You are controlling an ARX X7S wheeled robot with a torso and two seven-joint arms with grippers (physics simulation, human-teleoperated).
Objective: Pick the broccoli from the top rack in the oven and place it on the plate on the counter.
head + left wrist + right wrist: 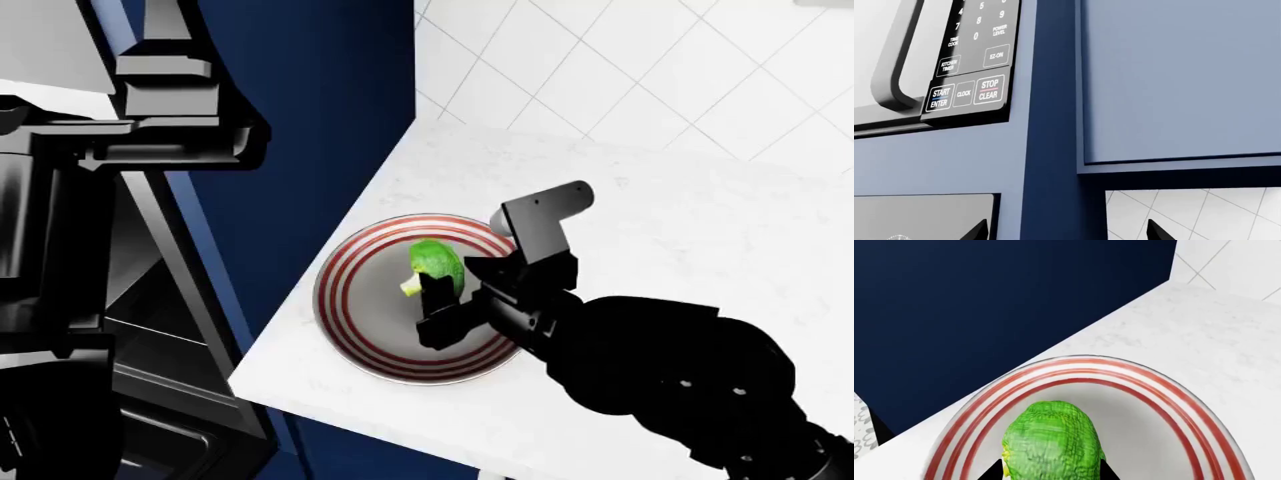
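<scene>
— Green and bumpy, that's the broccoli [435, 260]; where does it sit?

— Over the grey centre of the plate [367, 330], its pale stem toward the right gripper [446, 306]. The plate's dark red and white rings lie on the white marble counter [667, 230], close to the counter's front corner.

— Is the gripper clamped on it?

— In the right wrist view the two dark fingertips [991, 471] flank the floret [1052, 442] on either side, right against it, so it looks pinched between them. I cannot tell if the broccoli already touches the plate [1201, 440].

— What crowds the spot?

— A navy blue cabinet side [320, 100] rises directly beside the plate, and a white tiled wall [641, 70] backs the counter. The black right arm [667, 370] covers the plate's near right rim in the head view.

— And the other arm?

— The left arm [160, 120] is raised high at the left, in front of the oven [147, 300], well apart from the plate. Its wrist camera faces a microwave keypad [967, 75] with START and STOP keys, a grey handle [897, 65], and pale blue cabinet doors [1174, 75]. Only two dark fingertips [1157, 231] of the left gripper [1067, 232] show at the frame's edge, spread wide with nothing between them.
</scene>
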